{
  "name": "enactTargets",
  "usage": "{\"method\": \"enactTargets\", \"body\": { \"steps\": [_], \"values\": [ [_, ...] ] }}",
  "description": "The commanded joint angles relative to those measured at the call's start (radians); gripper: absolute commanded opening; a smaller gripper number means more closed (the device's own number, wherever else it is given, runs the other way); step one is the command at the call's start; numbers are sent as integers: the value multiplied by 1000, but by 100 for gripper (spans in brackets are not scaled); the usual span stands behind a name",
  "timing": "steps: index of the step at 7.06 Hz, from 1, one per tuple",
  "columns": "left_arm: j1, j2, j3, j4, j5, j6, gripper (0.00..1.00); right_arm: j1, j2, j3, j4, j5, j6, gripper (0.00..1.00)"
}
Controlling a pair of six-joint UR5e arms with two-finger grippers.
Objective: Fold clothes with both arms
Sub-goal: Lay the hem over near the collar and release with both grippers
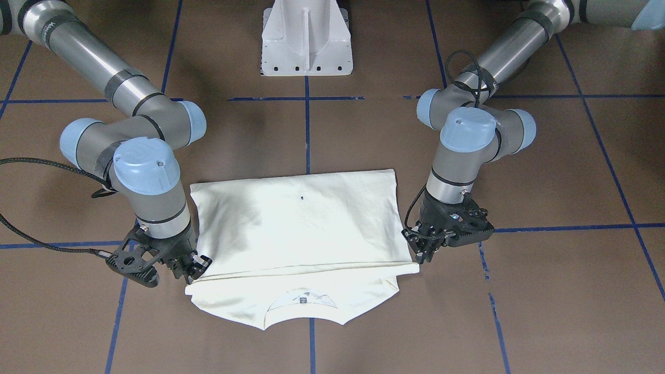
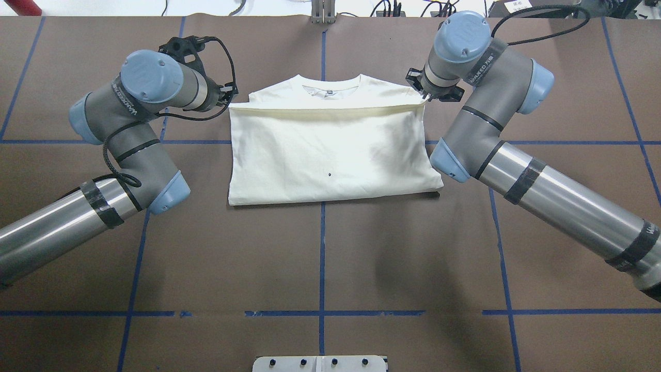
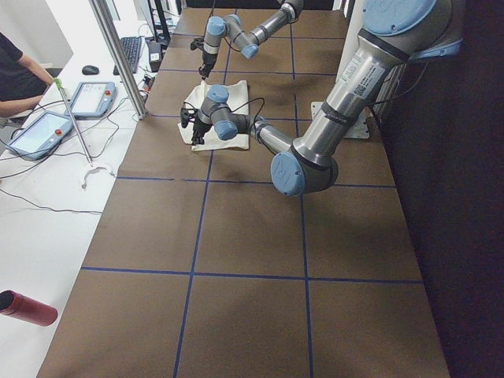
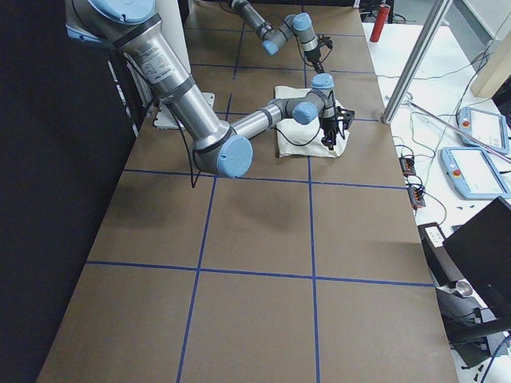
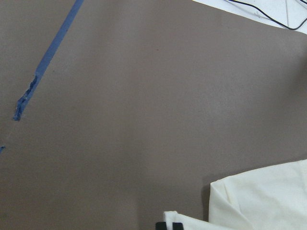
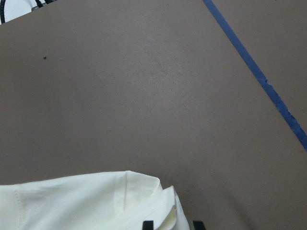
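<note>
A cream T-shirt (image 1: pixel 301 228) lies on the brown table, its bottom half folded up over the body; the hem edge (image 2: pixel 330 108) sits just short of the collar (image 2: pixel 329 90). My left gripper (image 2: pixel 230 95) is at the hem's corner, low over the table. In the left wrist view its fingertips (image 5: pixel 169 225) are slightly apart at the cloth's (image 5: pixel 259 196) corner. My right gripper (image 2: pixel 427 95) is at the opposite hem corner. In the right wrist view its fingertips (image 6: pixel 147 224) stand apart with the cloth's (image 6: pixel 86 201) corner between them.
The white pedestal base (image 1: pixel 306 41) stands behind the shirt. Blue tape lines (image 2: pixel 322 248) cross the table. Past the far edge is a white bench with tablets (image 3: pixel 43 130) and a metal post (image 3: pixel 118 55). A red bottle (image 3: pixel 27 307) lies there.
</note>
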Motion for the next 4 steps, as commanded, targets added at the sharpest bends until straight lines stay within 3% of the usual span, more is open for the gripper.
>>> {"method": "enactTargets", "body": {
  "steps": [1, 2, 4],
  "values": [
    [-6, 10, -47, -19, -2, 9, 51, 4, -61, 147, -4, 48, 6, 41],
    [-6, 13, -72, -27, -3, 6, 50, -7, -180, 282, 1, 131, 9, 53],
    [-19, 14, -87, -25, -3, 6, 49, -109, -340, 428, 4, 129, 170, 60]
  ]
}}
